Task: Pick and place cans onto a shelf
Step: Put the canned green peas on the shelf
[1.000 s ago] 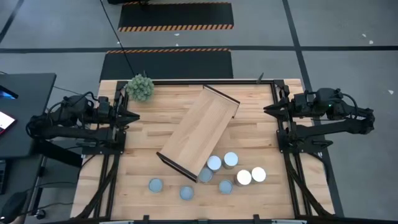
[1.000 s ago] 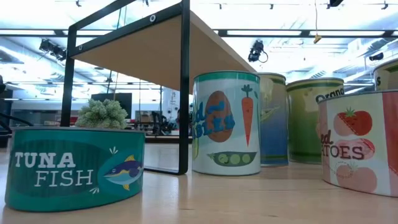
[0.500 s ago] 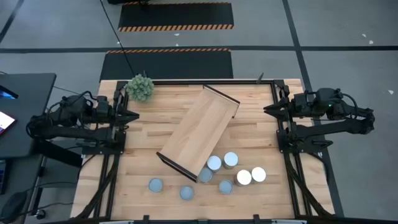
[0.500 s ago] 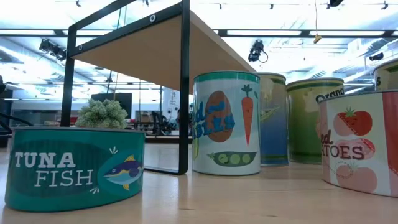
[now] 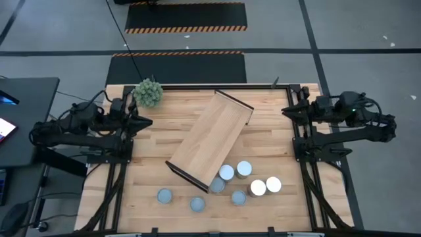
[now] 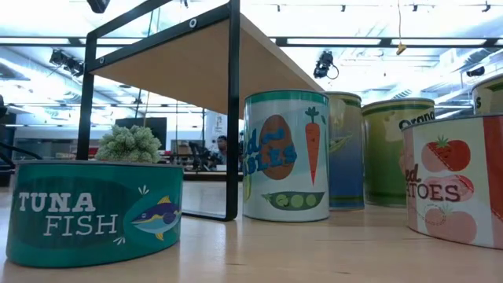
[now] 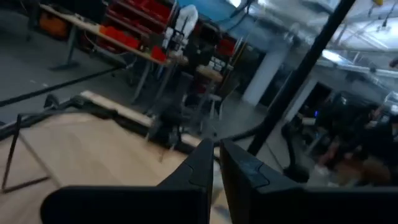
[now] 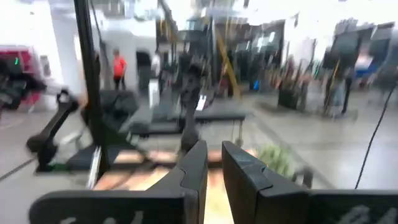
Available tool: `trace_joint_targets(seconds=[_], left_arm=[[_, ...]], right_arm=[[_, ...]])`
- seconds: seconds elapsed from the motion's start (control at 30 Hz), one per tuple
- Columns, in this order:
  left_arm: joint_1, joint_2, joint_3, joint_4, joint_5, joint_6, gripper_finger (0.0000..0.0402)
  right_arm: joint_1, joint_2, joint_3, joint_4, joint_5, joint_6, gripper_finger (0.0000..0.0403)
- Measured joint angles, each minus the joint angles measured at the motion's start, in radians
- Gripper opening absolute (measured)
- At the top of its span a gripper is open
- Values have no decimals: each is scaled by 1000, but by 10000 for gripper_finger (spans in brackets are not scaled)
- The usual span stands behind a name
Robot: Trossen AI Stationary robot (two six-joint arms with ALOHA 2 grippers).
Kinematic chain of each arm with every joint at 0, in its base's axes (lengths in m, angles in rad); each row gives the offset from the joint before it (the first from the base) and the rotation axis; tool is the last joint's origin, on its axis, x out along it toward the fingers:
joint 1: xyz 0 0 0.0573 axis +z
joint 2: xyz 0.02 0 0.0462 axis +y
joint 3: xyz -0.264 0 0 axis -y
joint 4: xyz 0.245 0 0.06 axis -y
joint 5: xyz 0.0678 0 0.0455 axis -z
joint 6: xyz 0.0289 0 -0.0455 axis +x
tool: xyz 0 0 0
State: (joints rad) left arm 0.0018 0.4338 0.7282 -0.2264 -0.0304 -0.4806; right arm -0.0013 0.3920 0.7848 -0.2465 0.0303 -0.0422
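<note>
Cans (image 5: pixel 244 169), 8 small stiff metal cylinders with slick printed sides, look light, best pinched across the body; left gripper (image 5: pixel 146 121) pressed together, right gripper slightly open, both empty.

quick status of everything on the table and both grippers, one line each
shelf: lying diagonally on the table, nothing on top
cans: eight, all upright on the table by the shelf's near end, none placed yet
tuna can: upright, nearest the low camera
plant: upright at the far left corner
left gripper: shut, empty, at the left edge
right gripper: slightly open, empty, at the right edge
</note>
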Motion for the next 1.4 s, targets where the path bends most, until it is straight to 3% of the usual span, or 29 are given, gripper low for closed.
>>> trace_joint_targets(seconds=[0.1, 0.2, 0.37, 0.57, 0.73, 0.97, 1.2, 1.4], left_arm=[[0, 29, 0, 17, -27, -53, 36], [-3, 92, 0, 21, -49, -190, 36], [-51, 223, 0, 85, -84, -229, 36], [-169, 340, -1, 294, -225, -244, 36], [-269, 396, -1, 361, -349, -280, 36], [-388, 447, -1, 387, -358, -353, 36], [-392, 519, 11, 594, -422, -233, 36], [-353, 675, 164, 491, -346, -206, 55]], right_arm=[[-3, 1, 0, 58, 112, -111, 57], [-3, 0, 0, 107, 245, -122, 57], [-3, -24, 0, 45, 392, 54, 57], [-2, -49, -1, -40, 414, 279, 57], [-2, -52, 0, -44, 326, 291, 57], [-2, -19, 0, -43, 44, 359, 57], [-2, 117, 0, -131, -1, 373, 57], [2, 165, 0, -173, -8, 446, 57]])
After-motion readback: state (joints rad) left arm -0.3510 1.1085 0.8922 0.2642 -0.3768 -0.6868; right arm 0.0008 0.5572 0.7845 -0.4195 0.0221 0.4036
